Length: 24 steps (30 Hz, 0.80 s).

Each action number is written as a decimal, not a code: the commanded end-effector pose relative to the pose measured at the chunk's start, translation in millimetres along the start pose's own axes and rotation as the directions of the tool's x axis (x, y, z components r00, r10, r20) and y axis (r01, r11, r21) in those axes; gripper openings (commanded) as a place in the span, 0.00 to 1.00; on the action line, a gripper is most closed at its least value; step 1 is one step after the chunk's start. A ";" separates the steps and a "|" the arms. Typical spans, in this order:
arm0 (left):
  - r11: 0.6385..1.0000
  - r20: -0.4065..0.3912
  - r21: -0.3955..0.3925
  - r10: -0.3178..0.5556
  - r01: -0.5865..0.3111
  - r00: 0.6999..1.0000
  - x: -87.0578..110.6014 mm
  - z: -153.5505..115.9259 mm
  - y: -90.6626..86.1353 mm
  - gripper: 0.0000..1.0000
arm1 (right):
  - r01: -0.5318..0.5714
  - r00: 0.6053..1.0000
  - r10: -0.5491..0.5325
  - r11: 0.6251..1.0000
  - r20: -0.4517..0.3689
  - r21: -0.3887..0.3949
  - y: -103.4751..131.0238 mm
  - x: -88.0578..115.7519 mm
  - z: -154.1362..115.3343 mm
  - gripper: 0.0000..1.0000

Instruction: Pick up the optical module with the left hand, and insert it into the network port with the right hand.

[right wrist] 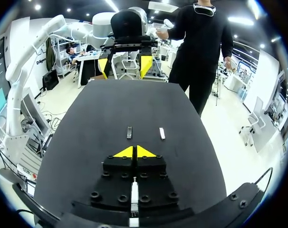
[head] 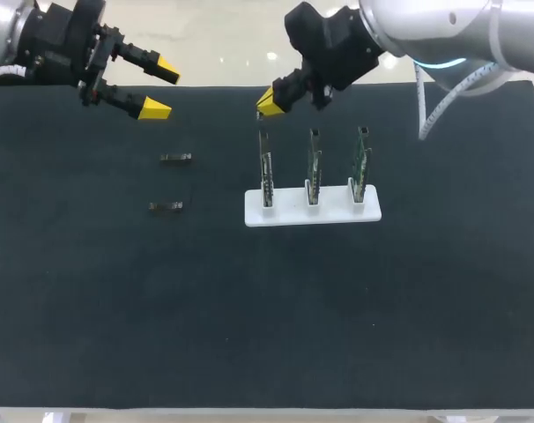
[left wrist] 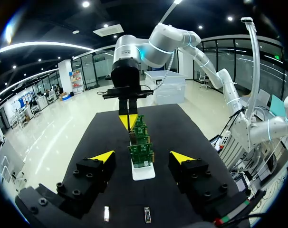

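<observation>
Matting (head: 91,308) is dotted with optical modules (head: 176,158) ahead of the spread left claw (head: 161,88) (right claw (head: 269,101) pinched together), so pickup is judged pending, descent onto one required.

Counter (head: 249,335): uniform matt black. Stand (head: 312,212): plain white. Three circuit boards (head: 313,163) on it: green, flecked with small metallic parts. Two optical modules (head: 176,158): dull silver-grey. Left gripper (head: 161,88) and right gripper (head: 269,103): black bodies, bright yellow tips. Right arm (head: 426,26): silver-grey, with a pale blue lit ring.
</observation>
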State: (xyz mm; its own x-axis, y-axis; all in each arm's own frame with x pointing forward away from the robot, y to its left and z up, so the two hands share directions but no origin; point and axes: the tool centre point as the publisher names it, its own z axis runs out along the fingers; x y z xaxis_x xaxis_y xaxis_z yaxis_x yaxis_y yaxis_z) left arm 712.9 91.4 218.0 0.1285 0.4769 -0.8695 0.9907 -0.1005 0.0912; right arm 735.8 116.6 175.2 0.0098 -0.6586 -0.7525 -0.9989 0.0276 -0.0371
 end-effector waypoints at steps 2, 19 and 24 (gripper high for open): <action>1.000 -0.004 0.002 -0.001 0.001 1.000 -0.4 0.1 1.0 1.00 | 0.001 1.000 -0.001 1.000 -0.007 0.003 4.6 -2.0 -3.0 0.00; 1.000 -0.004 0.002 -0.001 0.001 1.000 -0.4 0.1 1.0 1.00 | 0.016 1.000 -0.016 0.999 0.000 0.030 7.6 13.8 14.2 0.00; 1.000 -0.004 0.002 -0.001 0.001 1.000 -0.4 0.1 1.0 1.00 | 0.019 1.000 -0.019 0.999 -0.004 0.029 8.4 17.0 18.3 0.00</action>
State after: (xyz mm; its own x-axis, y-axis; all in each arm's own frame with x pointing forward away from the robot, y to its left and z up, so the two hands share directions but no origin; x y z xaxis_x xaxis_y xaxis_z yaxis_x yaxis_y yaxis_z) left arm 712.9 91.4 218.0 0.1285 0.4769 -0.8695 0.9907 -0.1005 0.0913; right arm 728.2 118.3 153.2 0.0292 -0.6611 -0.7497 -0.9970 0.0350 -0.0696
